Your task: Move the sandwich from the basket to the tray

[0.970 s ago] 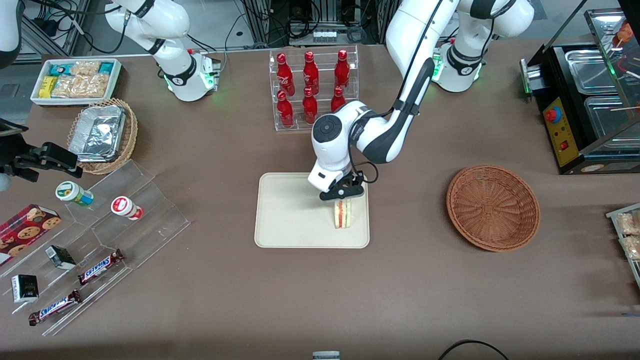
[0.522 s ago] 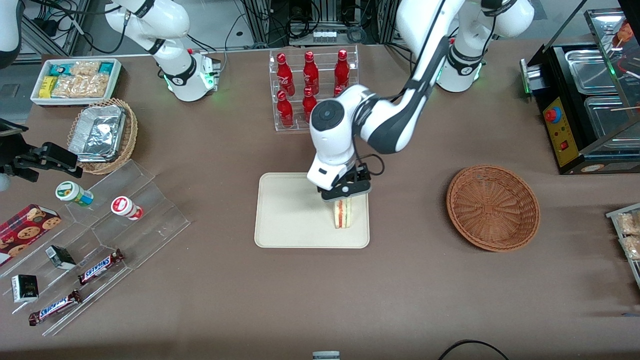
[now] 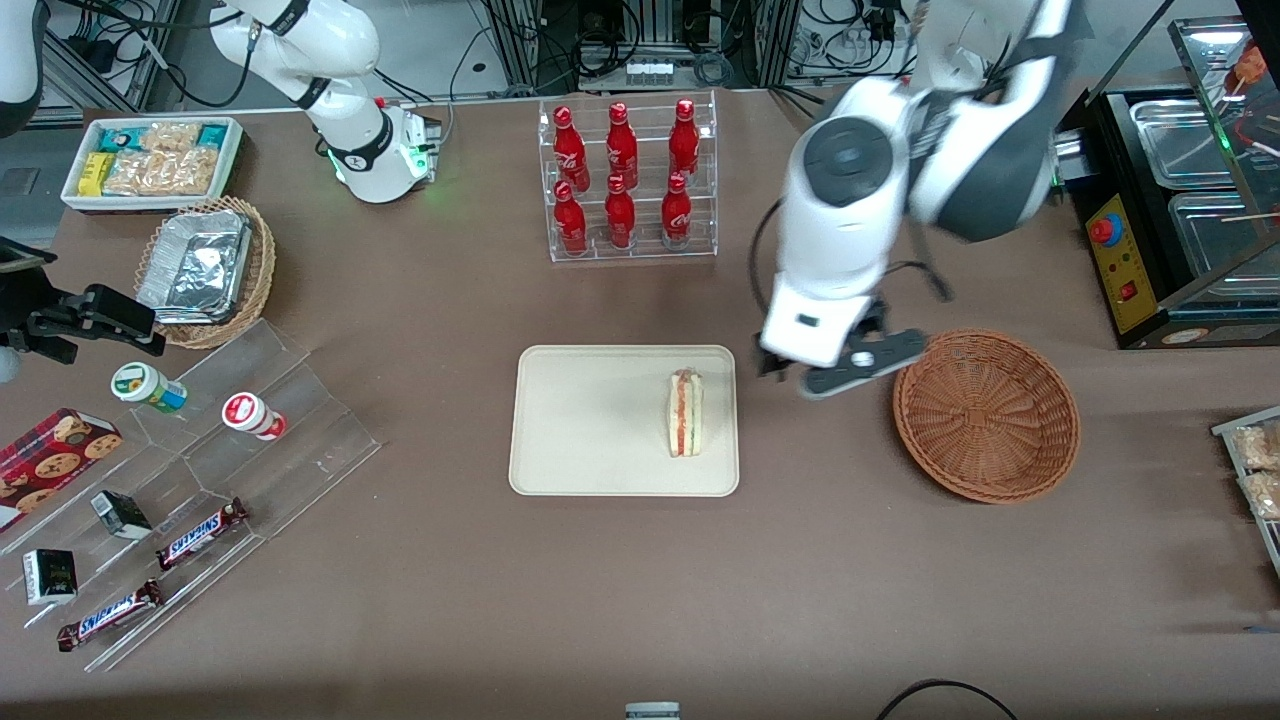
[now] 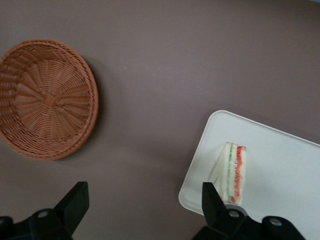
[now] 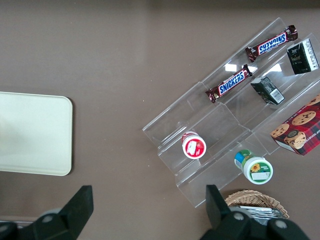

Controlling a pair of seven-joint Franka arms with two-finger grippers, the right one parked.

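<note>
The sandwich (image 3: 685, 413) is standing on its edge on the tray (image 3: 590, 430), near the rim at the tray's 3 o'clock side, filling stripes facing up. The gripper (image 3: 838, 368) is hanging above the bare worktop (image 3: 640, 590) between tray and basket (image 3: 986, 415), its jaws spread wide and gripping nothing. The basket is sitting at 3 o'clock from the tray, well apart, and is holding nothing.

Glossy white arm (image 3: 850, 215), dark grey joints, black two-fingered claw (image 3: 845, 370).
</note>
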